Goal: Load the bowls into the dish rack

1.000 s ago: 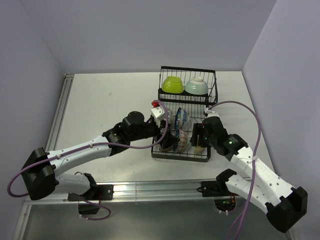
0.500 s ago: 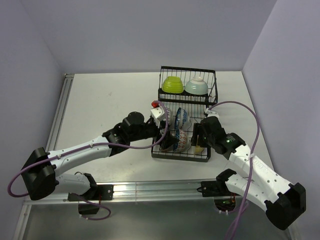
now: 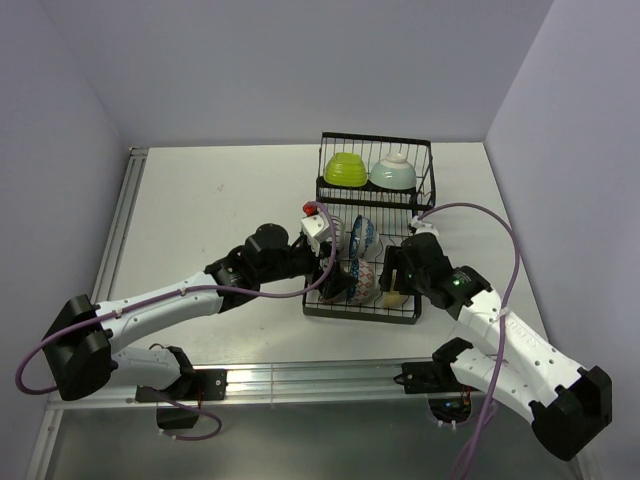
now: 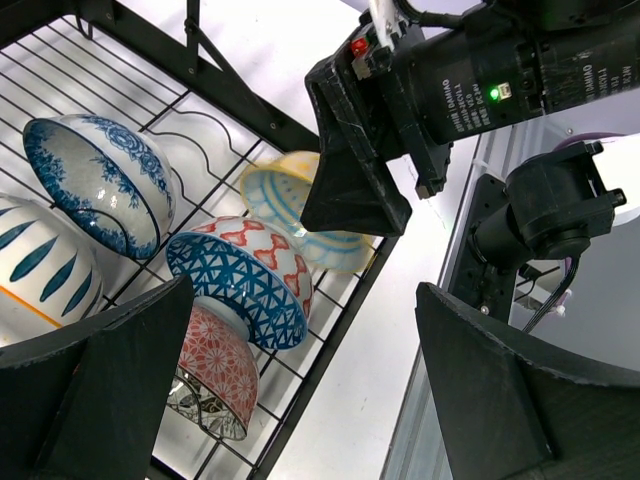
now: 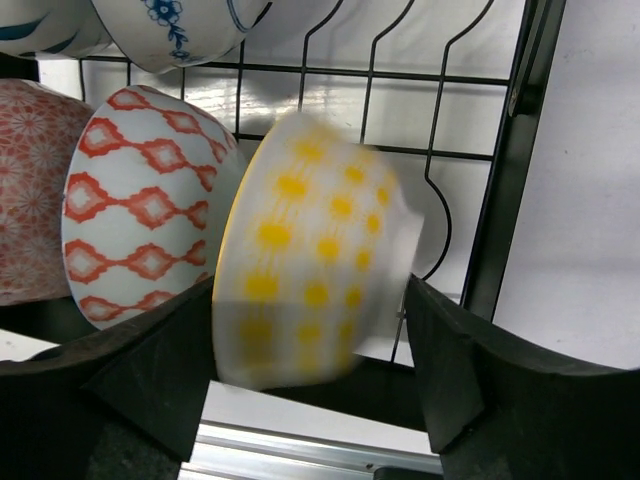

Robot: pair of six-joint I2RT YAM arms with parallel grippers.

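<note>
The yellow-dotted bowl (image 5: 310, 250) leans in the dish rack (image 5: 514, 150) between the right gripper's (image 5: 308, 330) jaws; held or loose, I cannot tell. It is hard, slippery and breakable, so hold its sides. The left gripper's (image 4: 300, 300) jaws gape, empty.

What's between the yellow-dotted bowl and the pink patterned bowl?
The white bowl with red diamonds stands on edge between the pink bowl and the yellow-dotted bowl; the right wrist view shows it.

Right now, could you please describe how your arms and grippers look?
The left arm and right arm have white links, black joints and purple cables. The left gripper and right gripper are black with wedge-shaped fingers; the right one's body carries a green light and white lettering.
</note>
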